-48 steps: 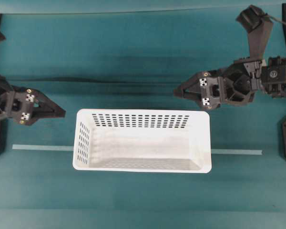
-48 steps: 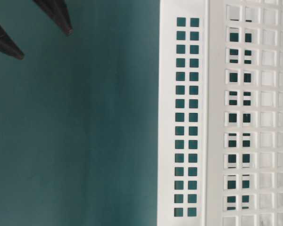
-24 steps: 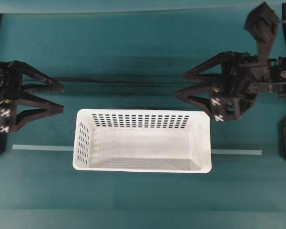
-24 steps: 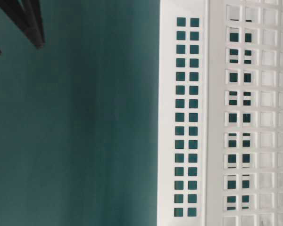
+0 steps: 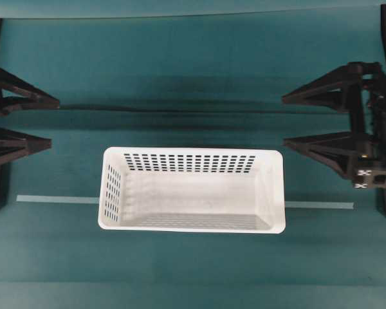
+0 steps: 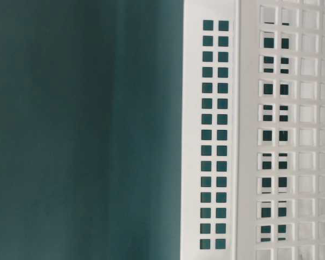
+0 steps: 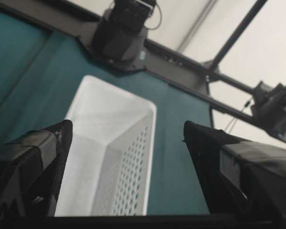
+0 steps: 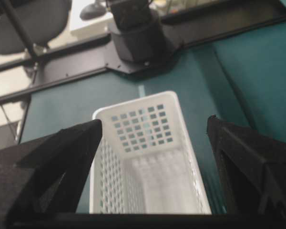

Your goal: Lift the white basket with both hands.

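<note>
White plastic forms the basket (image 5: 192, 190), which is set upright on the teal table (image 5: 180, 77) near the middle of the overhead view, its long sides running left to right and its inside bare. Rows of small rectangular holes are seen in its far wall and left end wall; no brand, label or writing can be read on it. A pale strip of tape (image 5: 58, 199) is laid across the table and is hidden where the basket stands over it. The left gripper (image 5: 50, 122) is placed at the left edge, well apart from the basket, with its two black fingers spread wide and nothing between them; most of its body is cut off by the frame. The right gripper (image 5: 284, 120) is placed at the right edge, likewise spread wide and empty, apart from the basket. Small black-and-white square markers (image 5: 367, 176) are carried on its body, but their patterns are too small to be read. In the table-level view only a close part of the basket wall (image 6: 214, 135) is shown against the teal surface, and neither gripper can be made out. In each wrist view the basket is framed between two black fingertips (image 7: 62, 138) (image 8: 90, 131), untouched
</note>
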